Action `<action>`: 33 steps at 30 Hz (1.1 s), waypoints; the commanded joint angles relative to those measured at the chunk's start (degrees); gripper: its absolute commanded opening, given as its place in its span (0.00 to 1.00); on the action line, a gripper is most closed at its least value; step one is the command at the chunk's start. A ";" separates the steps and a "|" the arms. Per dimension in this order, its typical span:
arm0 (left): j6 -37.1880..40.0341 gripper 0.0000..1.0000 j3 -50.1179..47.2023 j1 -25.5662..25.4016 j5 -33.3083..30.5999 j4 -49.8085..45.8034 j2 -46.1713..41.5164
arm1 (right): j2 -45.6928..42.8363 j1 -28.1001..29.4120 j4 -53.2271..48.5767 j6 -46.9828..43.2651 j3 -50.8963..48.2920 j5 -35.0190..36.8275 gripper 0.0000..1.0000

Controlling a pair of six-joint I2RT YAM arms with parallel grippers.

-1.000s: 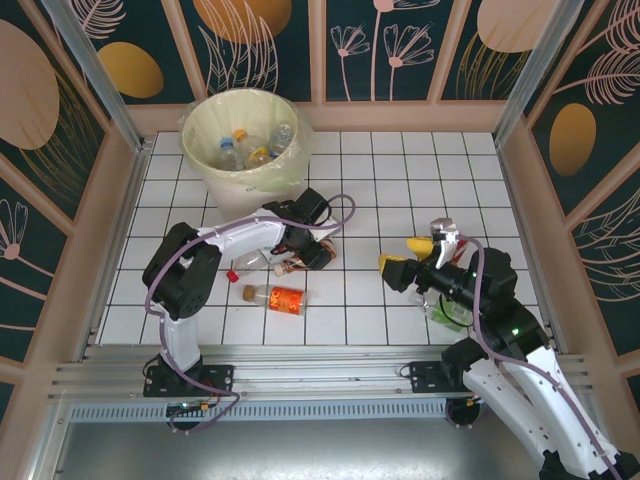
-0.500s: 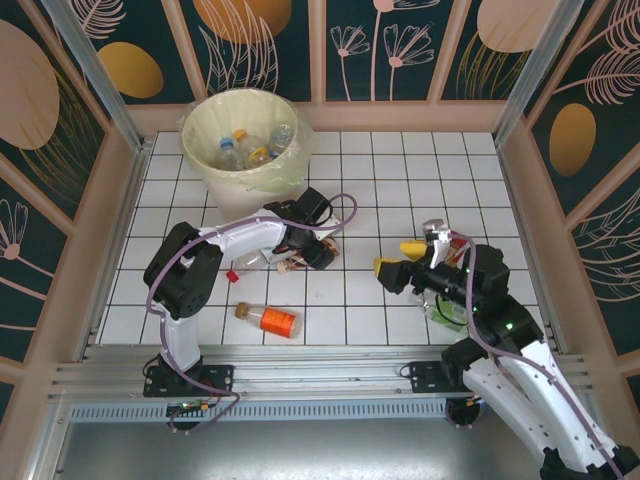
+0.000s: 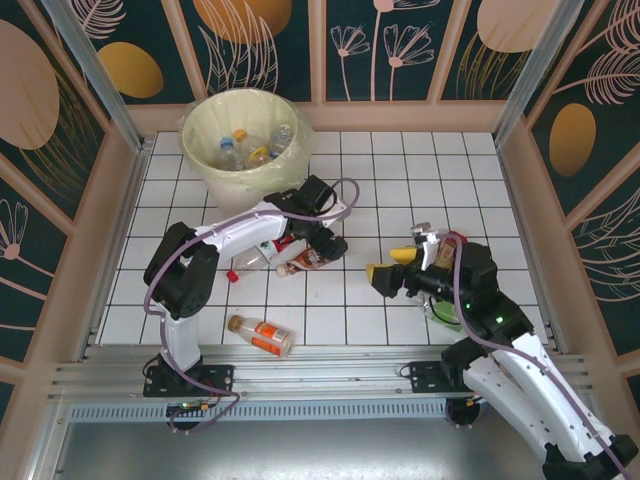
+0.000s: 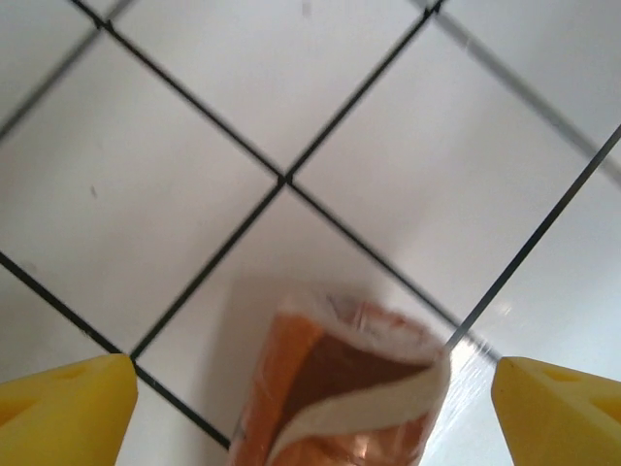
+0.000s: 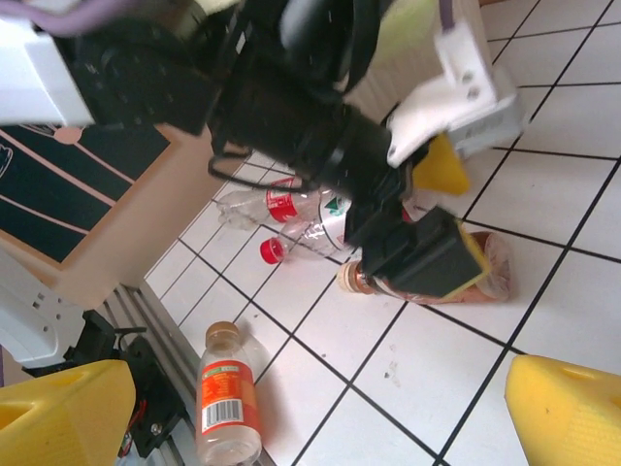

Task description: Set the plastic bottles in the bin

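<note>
Bin [image 3: 205, 160] is sitting at 11 o'clock, plastic bottles [image 3: 250, 150] inside. I'm holding left gripper [image 4: 310, 408] wide open astride a brown-label bottle [image 4: 340, 388] at centre. Right gripper [image 3: 392, 264] is hanging open at 3 o'clock. Orange-label bottle [image 3: 260, 335] is lying at 7.

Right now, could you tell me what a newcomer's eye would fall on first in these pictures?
The big cream bin stands at the far left of the tiled table, already holding several bottles. Next comes the left pincer, open and poised over a brown-labelled bottle mid-table. An orange-labelled bottle lies alone near the front edge.
</note>
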 commanded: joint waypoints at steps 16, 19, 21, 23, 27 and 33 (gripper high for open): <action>-10.45 0.99 14.62 4.42 12.74 0.24 -1.30 | 10.03 13.41 10.43 -1.12 -2.97 7.76 0.98; -10.90 0.99 14.65 4.50 13.35 1.28 -0.84 | 12.26 14.34 11.72 -1.12 -3.28 9.49 0.98; -11.24 0.99 14.30 4.47 13.62 2.04 -0.93 | 12.92 14.41 12.88 -1.12 -3.63 9.40 0.97; -11.37 0.99 14.21 4.52 13.43 2.30 -0.97 | 13.22 14.38 13.98 -1.19 -4.02 9.16 0.98; -11.28 0.99 14.43 4.59 13.24 2.58 -1.63 | 14.01 14.39 15.18 -1.46 -4.77 9.64 0.98; -11.46 0.99 15.91 5.56 13.42 1.75 -3.61 | 16.88 16.25 17.38 -2.00 -5.26 9.05 0.97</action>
